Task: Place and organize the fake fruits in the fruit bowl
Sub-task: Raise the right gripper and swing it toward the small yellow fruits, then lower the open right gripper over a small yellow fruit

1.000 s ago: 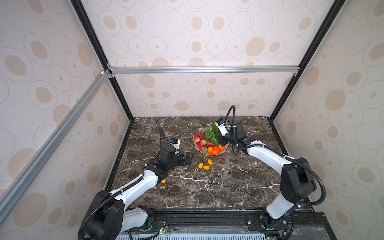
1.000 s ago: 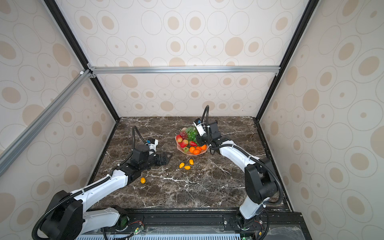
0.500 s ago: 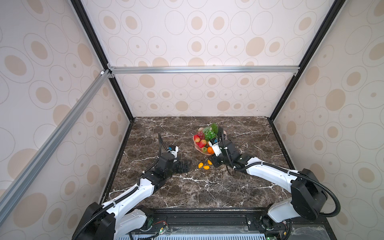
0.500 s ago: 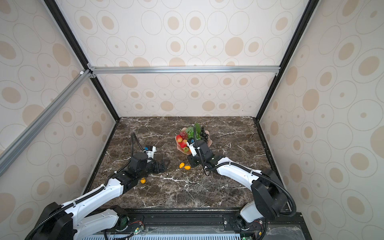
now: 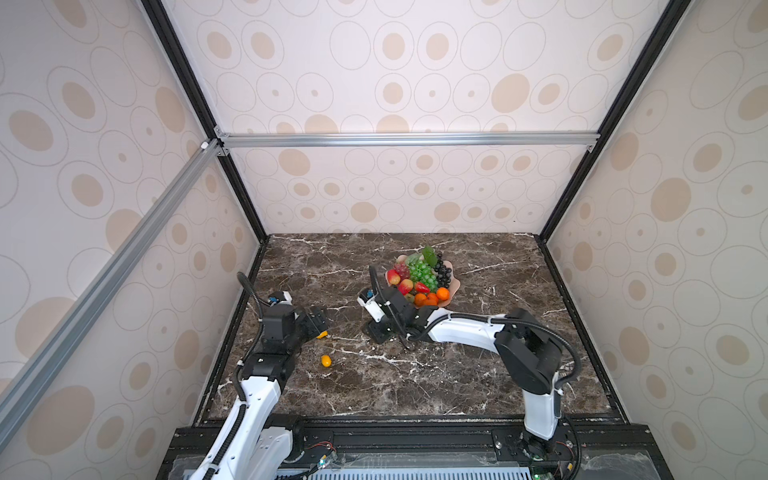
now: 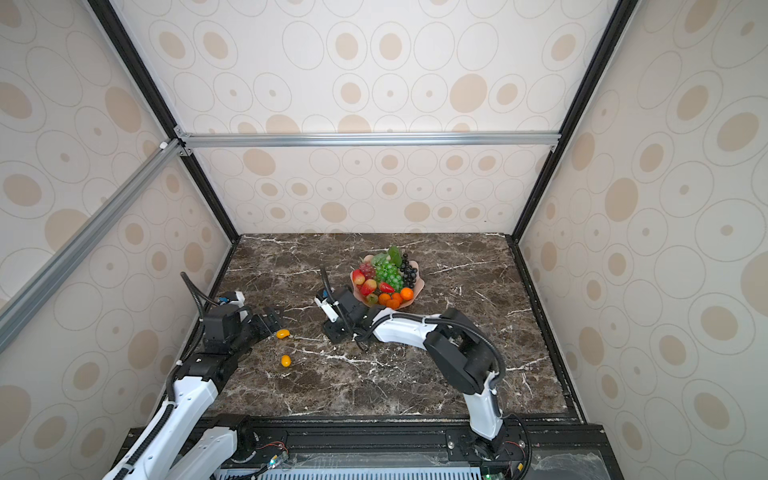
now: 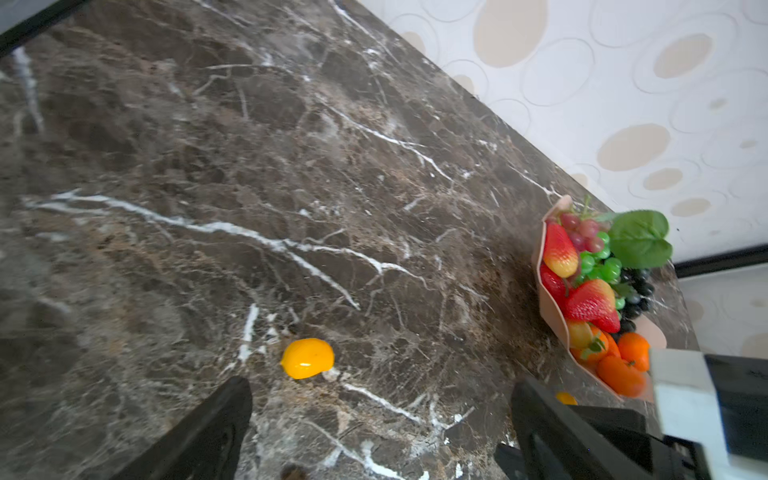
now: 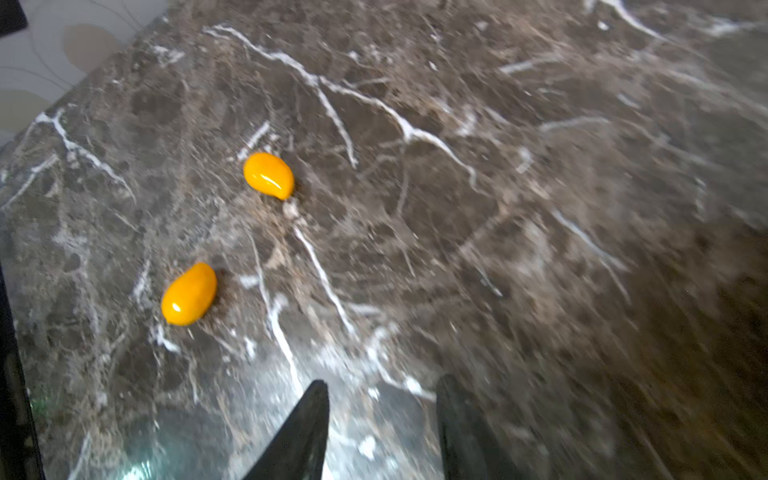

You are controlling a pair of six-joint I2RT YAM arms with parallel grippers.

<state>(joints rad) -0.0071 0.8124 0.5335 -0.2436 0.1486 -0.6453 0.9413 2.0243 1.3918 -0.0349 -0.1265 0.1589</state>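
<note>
Toward the back of the dark marble table [image 5: 478, 374], right of centre in both top views: the fruit bowl [image 5: 456, 286] [image 6: 419, 285], pale pink with a pointed wavy rim, heaped with fake fruits [image 6: 388, 274]. Inside it, a red grape bunch [image 5: 401, 270], a green grape bunch [image 5: 422, 271] and a black grape bunch [image 5: 443, 271] along the far side with a green leaf [image 5: 429, 254] at the very back, strawberries [image 5: 422, 287] in the middle, tangerines [image 5: 443, 294] at the near rim. Outside the bowl, on bare table well to its left: a yellow-orange oval [image 5: 322, 334] [image 6: 283, 333] [image 7: 307, 358] and, nearer the front edge, a second oval [image 5: 326, 360] [image 6: 286, 360], the two lying apart. Well above the table at the left, the left hand [image 5: 316, 321] [image 7: 374, 415], tips higher than the yellow-orange oval; fingers [image 7: 199, 436] spread wide, nothing between them, that oval just ahead of the gap and touching neither finger. Near the middle of the table, just in front of the bowl's left end, the right hand [image 5: 380, 331] [image 8: 382, 415], down close to the marble; fingers partly apart and empty, only table in the gap. In the right wrist view, somewhat blurred, a pair of ovals [image 8: 269, 175] on the marble ahead of those tips and clear of them. In the left wrist view, the bowl off by the wall [image 7: 623, 62], strawberries and tangerines showing over its rim.
</note>
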